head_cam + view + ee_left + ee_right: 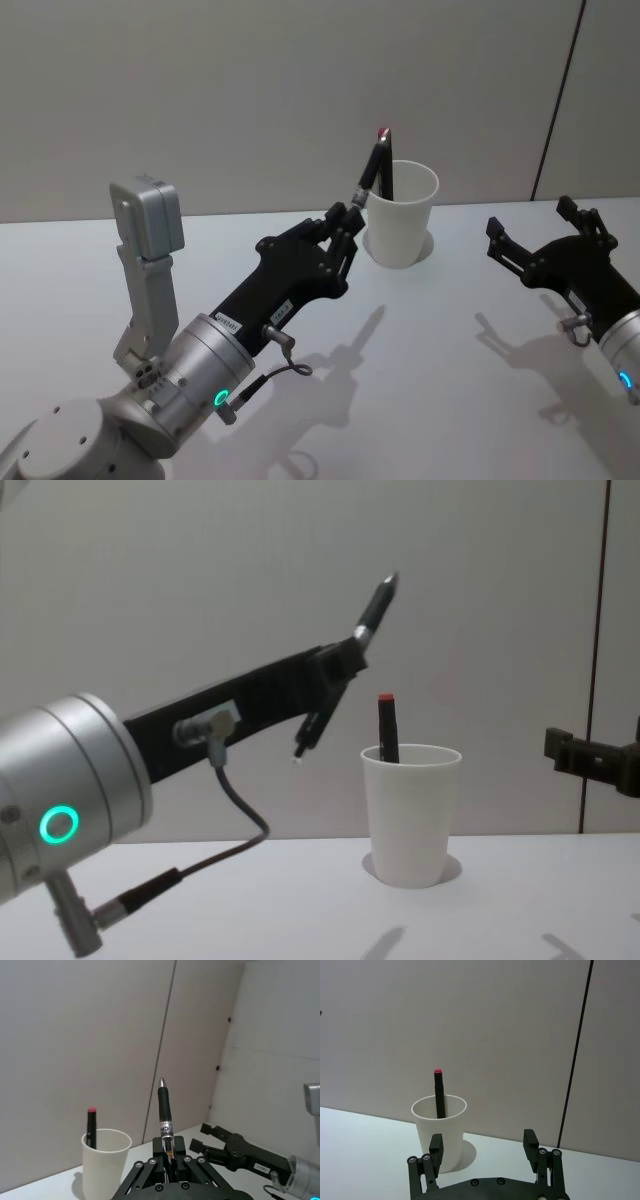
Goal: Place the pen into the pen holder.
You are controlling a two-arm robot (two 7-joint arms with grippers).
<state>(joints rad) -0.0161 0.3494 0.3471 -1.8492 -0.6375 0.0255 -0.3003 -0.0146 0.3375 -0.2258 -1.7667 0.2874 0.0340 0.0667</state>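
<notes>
**Pen gripped in the left gripper, up beside the cup**

Nearest your chest camera is the left arm's silver cuff (pixel 70 790). It fills the 8 o'clock corner of that view with its green ring lit, and a grey cable (pixel 235 820) loops beneath it.

The pen (pixel 375 605) is in the air and not in the holder. You see a black barrel with a silver tip, tilted so the tip points to about 1 o'clock in the chest view. The left gripper (pixel 345 665) has its fingers closed tight on the lower part of the barrel. The left wrist view shows the pen standing straight out from between them.

The pen holder (pixel 412 810) is a white paper cup standing upright on the table (pixel 420 350). From the chest, the gripped pen lies at the cup's 11 o'clock, higher than the rim and off to the side, apart from it. From the head, the gripper's tips are just beside the cup at its 9 o'clock.

Inside the cup a second pen with a red end (pixel 387 725) stands nearly upright, its top well above the rim.

The right gripper (pixel 530 220) is at the cup's 4 o'clock in the head view, well apart from it, with its fingers spread wide.

Behind everything you have a plain grey wall (pixel 200 90) with a dark vertical seam (pixel 560 100) at 2 o'clock.
</notes>
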